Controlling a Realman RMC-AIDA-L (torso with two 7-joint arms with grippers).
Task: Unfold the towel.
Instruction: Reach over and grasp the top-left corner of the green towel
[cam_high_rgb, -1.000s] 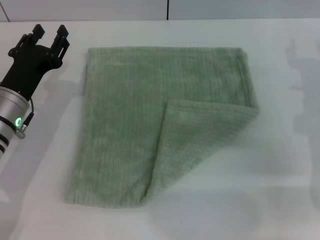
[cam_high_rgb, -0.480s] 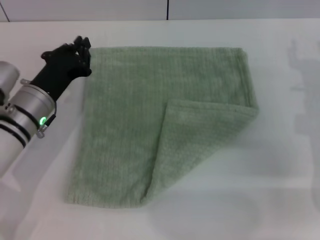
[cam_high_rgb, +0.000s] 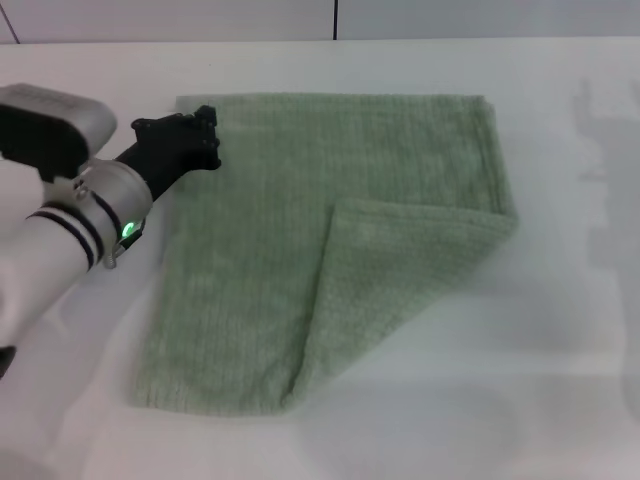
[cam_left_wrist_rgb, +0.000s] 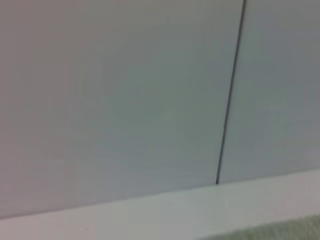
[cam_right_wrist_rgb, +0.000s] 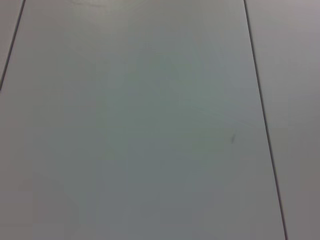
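My left gripper (cam_high_rgb: 205, 138) has swung in over the towel's (cam_high_rgb: 260, 230) upper-left corner; its jaws are nearly shut. Towel lies mid-frame on the surface (cam_high_rgb: 560, 300), lower-right corner folded over, unfolding pending.

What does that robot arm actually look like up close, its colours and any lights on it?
The left arm is a silver-grey cylinder with black rings and a small green light near the wrist. Its tool is matte black and blocky. The right arm is out of view.
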